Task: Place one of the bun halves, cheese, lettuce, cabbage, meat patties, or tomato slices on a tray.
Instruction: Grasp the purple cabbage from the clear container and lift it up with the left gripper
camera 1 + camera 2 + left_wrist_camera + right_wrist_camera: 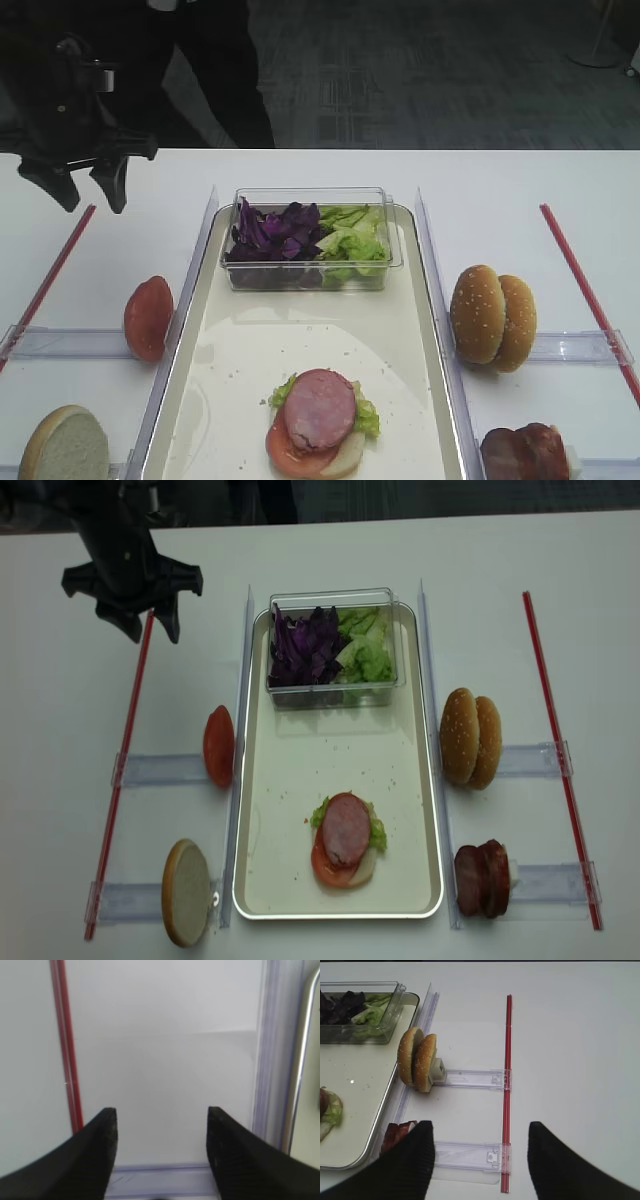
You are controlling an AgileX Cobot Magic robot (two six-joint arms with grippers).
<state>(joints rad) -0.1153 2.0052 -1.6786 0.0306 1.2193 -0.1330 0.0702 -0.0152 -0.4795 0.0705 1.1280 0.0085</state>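
Note:
My left gripper (92,203) (152,635) (161,1115) hangs open and empty over the bare table at the far left, well apart from the tray (300,340) (300,770). On the tray's near end lies a stack: a tomato slice, lettuce, and a pink meat round (320,408) (346,830) on top. Purple cabbage (272,230) and lettuce (352,240) fill a clear box at the tray's far end. My right gripper (480,1127) is open and empty, near the dark meat patties (395,1135) (525,452). Seeded bun halves (492,315) (417,1060) stand on edge to the right of the tray.
A tomato slice (148,317) and a pale-faced bun half (65,445) stand in clear holders left of the tray. Red strips (50,275) (585,290) run along both sides. Clear rails flank the tray. A dark-clothed person (220,70) stands behind the table.

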